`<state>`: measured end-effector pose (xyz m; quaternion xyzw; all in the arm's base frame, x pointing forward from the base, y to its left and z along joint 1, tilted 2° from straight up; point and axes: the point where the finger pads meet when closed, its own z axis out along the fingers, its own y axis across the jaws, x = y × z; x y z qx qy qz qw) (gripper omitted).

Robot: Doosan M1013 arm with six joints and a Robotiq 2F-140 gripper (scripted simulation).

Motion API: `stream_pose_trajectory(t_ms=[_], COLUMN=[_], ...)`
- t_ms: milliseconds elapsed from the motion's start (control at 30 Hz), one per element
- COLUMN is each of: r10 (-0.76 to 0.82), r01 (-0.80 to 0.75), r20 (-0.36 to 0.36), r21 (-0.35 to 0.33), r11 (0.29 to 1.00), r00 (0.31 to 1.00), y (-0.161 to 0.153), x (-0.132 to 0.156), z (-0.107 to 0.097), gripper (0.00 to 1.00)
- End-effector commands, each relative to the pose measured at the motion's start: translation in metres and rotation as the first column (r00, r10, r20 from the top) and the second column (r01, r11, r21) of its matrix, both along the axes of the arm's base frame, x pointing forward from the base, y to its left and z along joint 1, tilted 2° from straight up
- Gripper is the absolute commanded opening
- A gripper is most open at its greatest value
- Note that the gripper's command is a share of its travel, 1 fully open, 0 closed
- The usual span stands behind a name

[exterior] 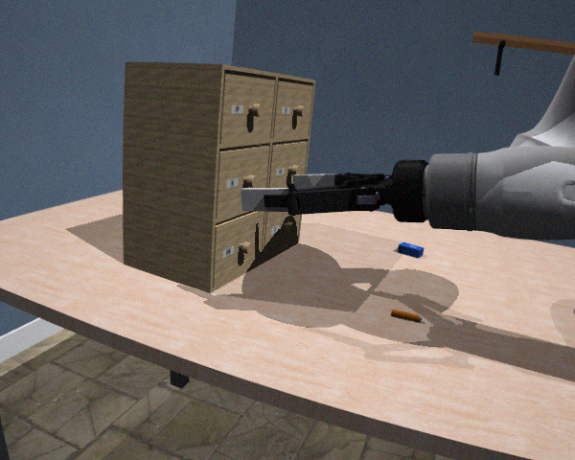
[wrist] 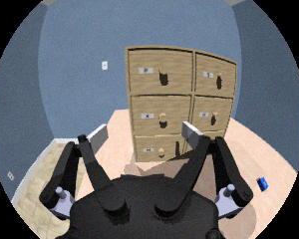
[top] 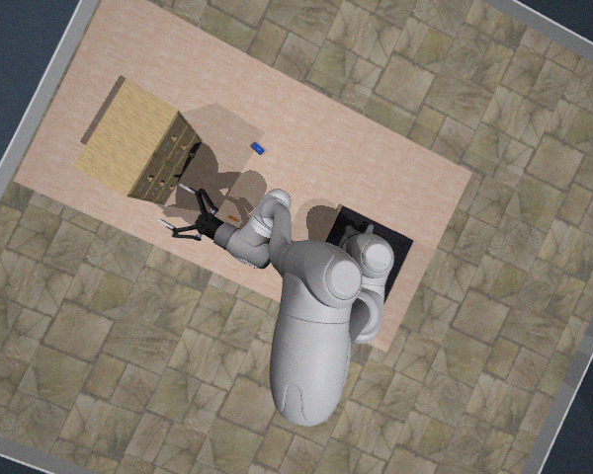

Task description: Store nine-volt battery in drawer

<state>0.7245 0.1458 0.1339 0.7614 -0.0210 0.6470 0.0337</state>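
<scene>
The nine-volt battery, a small blue block (top: 257, 148) (exterior: 410, 249) (wrist: 262, 183), lies on the table away from the chest's front. The wooden chest (top: 127, 137) (exterior: 172, 163) (wrist: 193, 75) stands upright, with two columns of three knobbed drawers, all seemingly pushed in. The small labels are blurred; the middle right drawer (wrist: 221, 106) and bottom left drawer (exterior: 220, 272) (wrist: 179, 141) both have H-like marks, and I cannot tell which is H. My gripper (top: 176, 205) (exterior: 277, 190) (wrist: 144, 129) is open and empty, roughly level, pointing toward the chest's left column from in front.
An orange cylinder (top: 233, 218) (exterior: 405, 315) lies on the table (top: 388, 168) (exterior: 144, 307) below and behind the fingers. The table's near edge runs close to the gripper's left side. A black plate (top: 401, 250) lies by the arm's base. The arm's shadow crosses the chest's lower front.
</scene>
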Motion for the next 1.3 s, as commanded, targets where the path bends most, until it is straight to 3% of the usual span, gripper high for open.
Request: stream_pose_trajectory(t_ms=[0,467,833,1267], r10=[0.000,0.000,0.000,0.000], r01=[0.000,0.000,0.000,0.000], r20=[0.000,0.000,0.000,0.000], r21=[0.000,0.000,0.000,0.000], r11=[1.000,1.000,1.000,1.000], r00=[1.000,1.000,1.000,1.000], y=[0.000,-0.001,-0.002,-0.002], x=[0.000,0.000,0.001,0.001], z=[-0.001,-0.040,-0.087,-0.095], gripper=[1.00,1.00,1.00,1.00])
